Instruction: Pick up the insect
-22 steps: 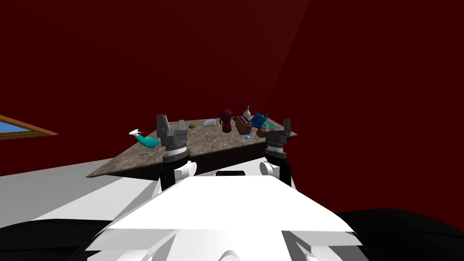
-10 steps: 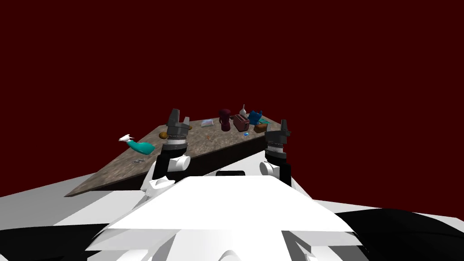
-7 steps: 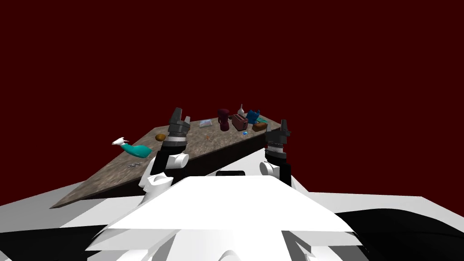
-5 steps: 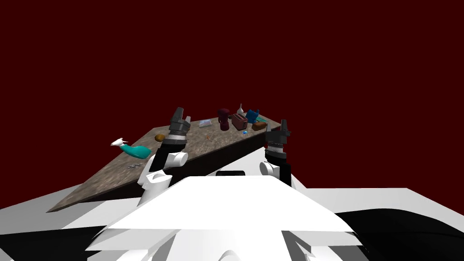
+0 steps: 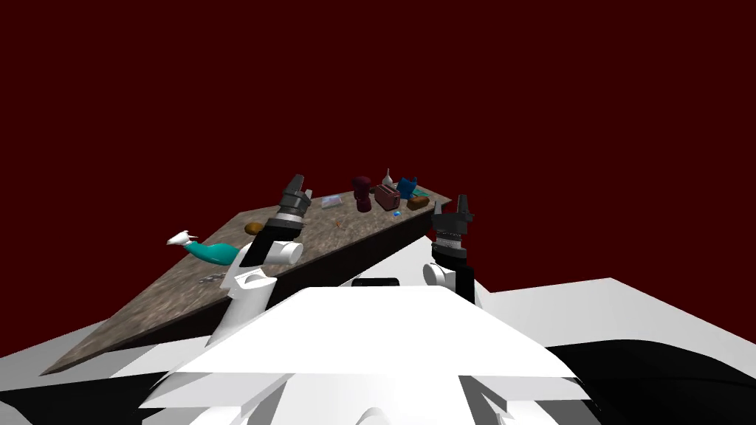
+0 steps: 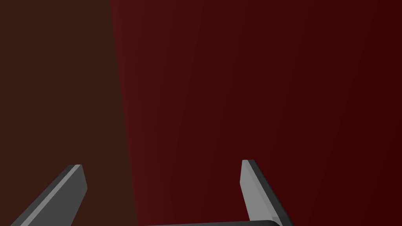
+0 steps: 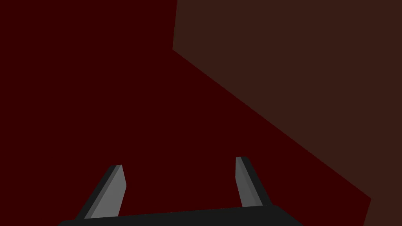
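Insect (image 5: 337, 220): a tiny orange speck lying on the mottled brown-grey table (image 5: 325, 235), about midway along its top and too small for me to make out any shape. It sits on bare surface just in front of a flat pale booklet (image 5: 331, 201). A dark red jug-like appliance (image 5: 362, 193) stands a little beyond it to the right.

My left gripper (image 5: 297, 183) is raised above the table, tilted toward its far end, to the left of the insect and apart from it. Seen from the wrist camera, its fingers (image 6: 251, 188) stand wide apart, holding nothing. My right gripper (image 5: 462, 204) points upward beside the table's far right corner, well apart from the insect. Its fingers (image 7: 112, 192) are spread too, and empty.

A teal spray bottle (image 5: 214, 252) with a white nozzle lies at the table's left edge, with a brown round lump (image 5: 254, 228) near it. At the far end cluster a reddish toaster (image 5: 387, 196), a white vase (image 5: 386, 178), a blue object (image 5: 407, 187) and a brown loaf shape (image 5: 418, 201). A dark red wall (image 5: 517, 88) rises behind.
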Tool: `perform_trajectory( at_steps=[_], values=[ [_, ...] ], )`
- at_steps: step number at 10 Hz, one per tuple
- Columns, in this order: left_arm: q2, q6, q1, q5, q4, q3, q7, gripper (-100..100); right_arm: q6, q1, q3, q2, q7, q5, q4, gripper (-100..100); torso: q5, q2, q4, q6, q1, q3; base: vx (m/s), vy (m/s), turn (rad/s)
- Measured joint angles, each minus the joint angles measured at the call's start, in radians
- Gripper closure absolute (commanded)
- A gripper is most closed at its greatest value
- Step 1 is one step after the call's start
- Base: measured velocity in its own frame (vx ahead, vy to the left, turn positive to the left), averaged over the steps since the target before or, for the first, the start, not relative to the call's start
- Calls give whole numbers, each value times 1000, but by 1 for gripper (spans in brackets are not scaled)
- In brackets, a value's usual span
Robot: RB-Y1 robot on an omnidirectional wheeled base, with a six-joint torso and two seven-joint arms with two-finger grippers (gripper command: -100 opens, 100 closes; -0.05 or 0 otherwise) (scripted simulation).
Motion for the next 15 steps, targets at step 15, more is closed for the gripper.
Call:
perform_trajectory(
  at_steps=[15],
  values=[
    [210,413,-142,179,168,29,-21,-100,0,0,0,0,0,0,0,0,0,-2,0,0,-1,-1,-31,49,-131]
  ],
)
